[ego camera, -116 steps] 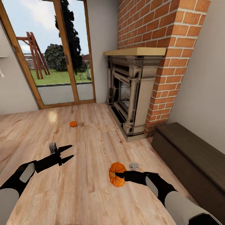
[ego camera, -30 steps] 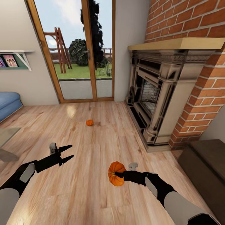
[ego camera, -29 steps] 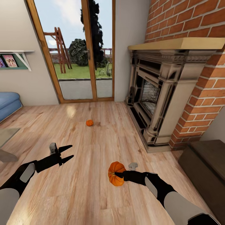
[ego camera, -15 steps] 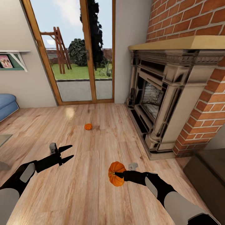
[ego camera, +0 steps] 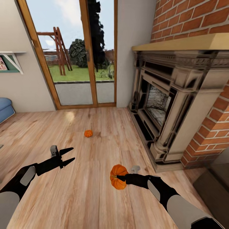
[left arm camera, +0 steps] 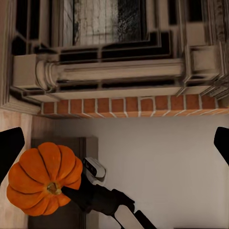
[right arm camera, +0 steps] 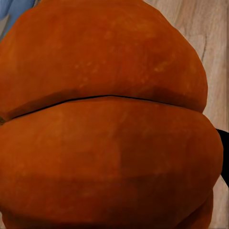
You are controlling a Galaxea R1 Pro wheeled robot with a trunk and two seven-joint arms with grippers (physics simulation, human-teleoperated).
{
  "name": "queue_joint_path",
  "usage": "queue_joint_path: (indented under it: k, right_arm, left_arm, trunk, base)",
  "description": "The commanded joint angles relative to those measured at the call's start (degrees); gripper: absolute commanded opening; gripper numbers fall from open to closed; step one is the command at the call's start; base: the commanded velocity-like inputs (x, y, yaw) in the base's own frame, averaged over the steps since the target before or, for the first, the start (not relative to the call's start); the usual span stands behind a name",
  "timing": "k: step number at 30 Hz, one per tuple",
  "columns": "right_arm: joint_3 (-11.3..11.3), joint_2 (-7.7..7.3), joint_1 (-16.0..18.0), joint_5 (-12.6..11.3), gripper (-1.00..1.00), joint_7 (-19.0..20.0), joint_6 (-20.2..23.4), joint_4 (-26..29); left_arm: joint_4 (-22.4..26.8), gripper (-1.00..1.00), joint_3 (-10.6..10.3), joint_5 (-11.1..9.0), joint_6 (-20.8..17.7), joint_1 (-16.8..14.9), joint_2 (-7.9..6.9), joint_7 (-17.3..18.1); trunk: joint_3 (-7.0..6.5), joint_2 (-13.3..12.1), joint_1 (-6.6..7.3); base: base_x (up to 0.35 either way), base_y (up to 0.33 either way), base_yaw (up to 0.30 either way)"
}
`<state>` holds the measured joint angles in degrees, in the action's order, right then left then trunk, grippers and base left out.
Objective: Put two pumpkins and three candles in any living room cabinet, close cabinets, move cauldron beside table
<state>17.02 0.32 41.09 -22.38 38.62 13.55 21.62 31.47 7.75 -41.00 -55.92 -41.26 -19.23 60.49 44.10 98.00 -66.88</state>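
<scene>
Right gripper (ego camera: 118, 178): jaws clamped on a ribbed round orange pumpkin (ego camera: 118, 181), carried above the light wood plank floor (ego camera: 95, 197). Left gripper (ego camera: 70, 155): jaws spread, empty. Second small orange pumpkin (ego camera: 88, 133): mid-floor, toward the glass door. Advice: approach slowly, lower the spread jaws squarely astride it.

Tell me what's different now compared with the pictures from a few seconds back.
Only the view moved: the robot turned left and rolled nearer the ornate beige fireplace, so the dark brown cabinet slid toward the right edge. The right tool stays clamped on one ribbed orange pumpkin, the left tool stays open, the second pumpkin stays on the floor.
</scene>
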Motion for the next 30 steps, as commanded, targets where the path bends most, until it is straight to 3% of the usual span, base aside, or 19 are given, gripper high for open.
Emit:
queue_joint_path:
  k: [1, 9, 18, 30]
  right_arm:
    - [0.11, 0.00, 0.04, -0.83, -1.00, -0.07, 0.51, 0.10]
    - [0.11, 0.08, 0.04, -0.86, -1.00, -0.05, 0.51, 0.10]
    - [0.11, 0.22, 0.04, -0.96, -1.00, -0.09, 0.51, 0.08]
    - [0.11, 0.16, 0.04, -0.96, -1.00, -0.03, 0.51, 0.08]
  left_arm:
    - [-0.01, 1.00, 0.08, 0.05, -0.25, -0.04, 0.00, 0.15]
    - [-0.01, 1.00, 0.08, 0.05, -0.25, -0.05, 0.00, 0.15]
    - [-0.01, 1.00, 0.08, 0.05, -0.25, -0.05, -0.01, 0.15]
    - [-0.01, 1.00, 0.08, 0.06, -0.25, -0.05, 0.00, 0.15]
  trunk:
    - [0.05, 0.02, -0.03]
    - [0.05, 0.02, -0.03]
    - [0.05, 0.02, -0.03]
    - [0.05, 0.02, -0.03]
  base:
    - [0.337, 0.000, 0.000]
    - [0.337, 0.000, 0.011]
    - [0.337, 0.000, 0.206]
    - [0.337, 0.000, 0.013]
